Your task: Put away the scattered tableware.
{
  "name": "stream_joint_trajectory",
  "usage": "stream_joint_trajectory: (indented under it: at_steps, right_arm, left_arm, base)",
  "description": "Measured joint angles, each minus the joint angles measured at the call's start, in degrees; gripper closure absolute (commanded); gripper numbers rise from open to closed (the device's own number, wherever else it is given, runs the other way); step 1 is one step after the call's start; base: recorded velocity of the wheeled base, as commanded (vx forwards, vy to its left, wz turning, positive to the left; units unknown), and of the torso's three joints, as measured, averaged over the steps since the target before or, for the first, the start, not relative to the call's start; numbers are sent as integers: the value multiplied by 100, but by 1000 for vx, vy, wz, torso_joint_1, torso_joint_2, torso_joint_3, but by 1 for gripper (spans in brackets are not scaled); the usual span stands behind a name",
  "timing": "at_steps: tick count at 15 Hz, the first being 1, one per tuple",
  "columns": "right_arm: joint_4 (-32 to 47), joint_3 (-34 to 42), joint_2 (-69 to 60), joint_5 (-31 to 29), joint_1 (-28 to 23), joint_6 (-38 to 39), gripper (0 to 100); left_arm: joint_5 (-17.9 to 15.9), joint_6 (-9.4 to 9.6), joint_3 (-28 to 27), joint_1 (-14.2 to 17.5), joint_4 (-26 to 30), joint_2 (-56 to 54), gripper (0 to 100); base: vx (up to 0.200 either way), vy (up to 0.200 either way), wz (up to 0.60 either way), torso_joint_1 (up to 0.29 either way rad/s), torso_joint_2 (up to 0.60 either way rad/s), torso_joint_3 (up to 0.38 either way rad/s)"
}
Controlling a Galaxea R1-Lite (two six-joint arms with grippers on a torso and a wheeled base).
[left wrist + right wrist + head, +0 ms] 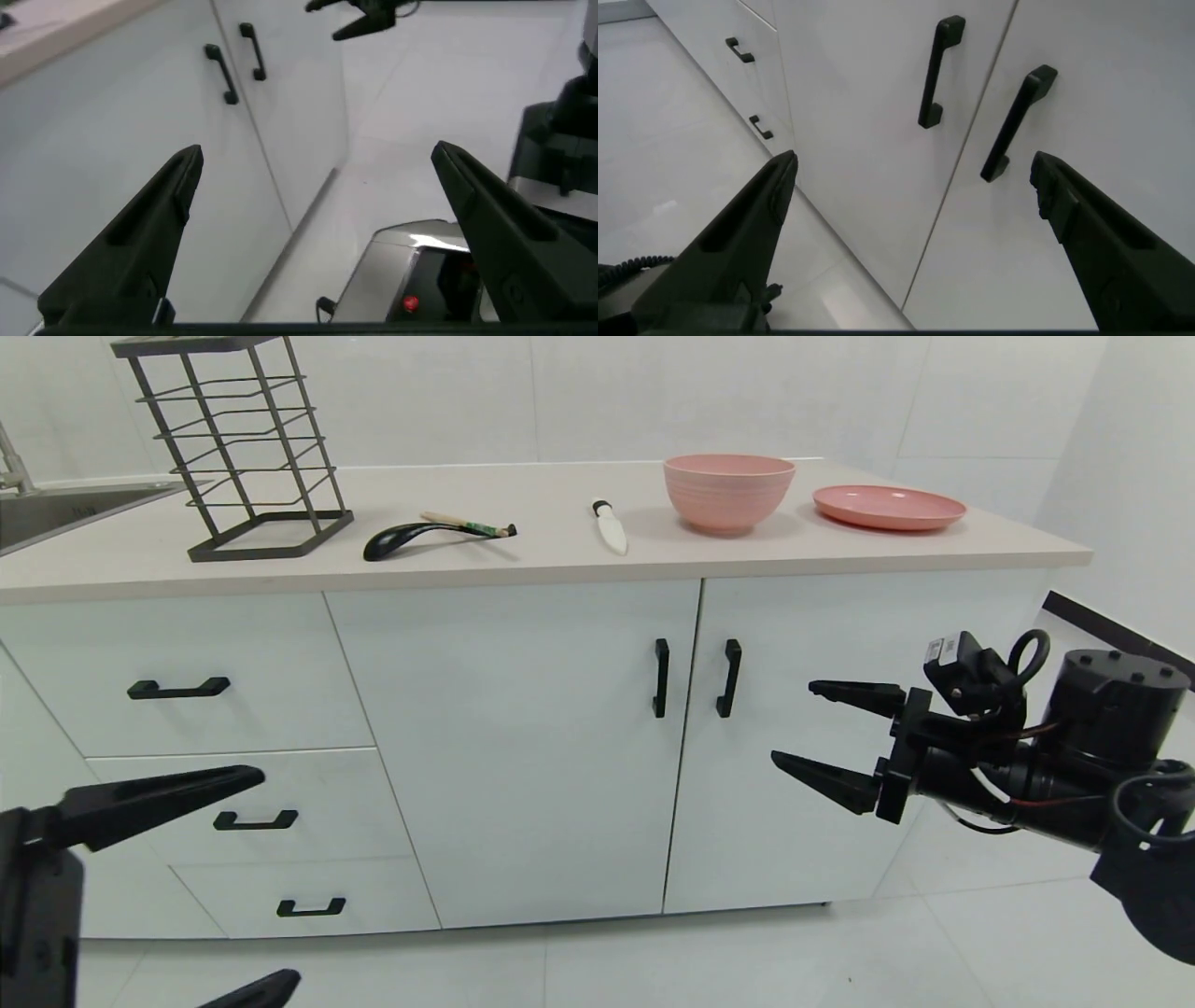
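Knife [611, 527] on countertop [840, 553]: blade toward me, handle away.
My left gripper [280, 875] and right gripper [792, 721] gape wide, well below it.

A kitchen — sink [65, 509], countertop [747, 555], white cabinets [513, 756].

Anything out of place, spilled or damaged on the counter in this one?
Nothing spilled or broken. The tableware just lies loose on the counter: chopsticks askew against the black spoon, and a knife bare beside the pink bowl.
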Motion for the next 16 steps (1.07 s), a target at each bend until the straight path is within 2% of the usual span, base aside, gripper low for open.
stream_joint_trajectory:
  at_steps: [3, 5, 8, 10, 16]
  right_arm:
    - [-2, -87, 78, 126, -113, -33, 0]
    - [-6, -221, 185, 251, -152, -44, 0]
    - [-274, -356, 483, 260, -139, -55, 0]
    - [-317, -408, 688, 249, -113, -55, 0]
    - [-336, -1067, 1374, 213, 46, -59, 0]
  left_arm:
    - [9, 28, -260, -460, -312, 920, 0]
    - [33, 24, -486, -675, -837, 1630, 0]
    - [384, -16, -937, -1185, -1488, 2743, 0]
    - [596, -20, -1241, -1532, -1635, 3302, 0]
    - [633, -24, -1630, -2078, -1903, 4396, 0]
  base:
    - [0, 0, 0, 0, 0, 0]
    - [0, 0, 0, 0, 0, 0]
    - [0, 0, 0, 0, 0, 0]
    - [0, 0, 0, 0, 0, 0]
    - [0, 0, 0, 0, 0, 0]
